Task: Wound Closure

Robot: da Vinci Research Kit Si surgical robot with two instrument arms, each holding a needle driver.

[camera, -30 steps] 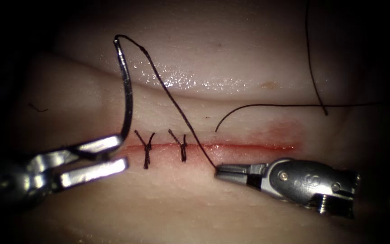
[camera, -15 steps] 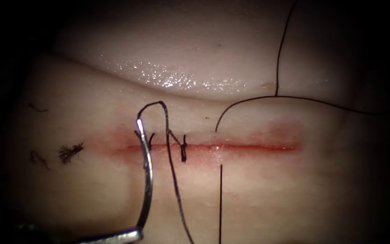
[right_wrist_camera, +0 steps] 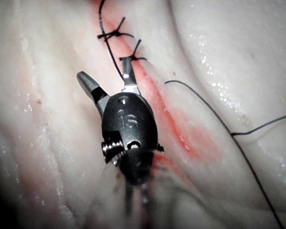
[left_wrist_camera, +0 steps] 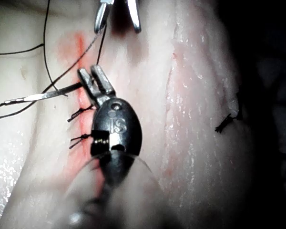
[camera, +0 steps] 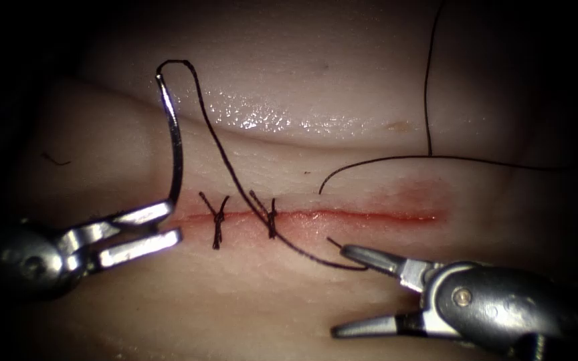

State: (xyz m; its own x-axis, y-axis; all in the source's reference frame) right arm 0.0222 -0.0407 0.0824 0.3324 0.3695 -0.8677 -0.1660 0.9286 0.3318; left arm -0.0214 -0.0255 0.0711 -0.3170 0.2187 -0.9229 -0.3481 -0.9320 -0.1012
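At the left end of the cut [camera: 342,215], the left tool [camera: 142,229] holds the needle [camera: 175,157]. Its two jaws look slightly parted at the tips, with the upper one against the needle's lower end, near the point. The needle stands clear of the tissue [camera: 342,93] and curves up over it to its eye end, where the thread [camera: 235,177] is fastened. From there the thread loops down and to the right, crosses the cut by the second of the two finished stitches [camera: 270,217], and runs on to the right tool [camera: 352,291].

That tool lies below the cut with its jaws wide apart. The upper jaw touches the thread, but nothing is clamped between them. More thread leaves the tissue just above the cut and trails away to the right. Red fluid [camera: 416,197] stains the tissue along the cut, most at its right end.
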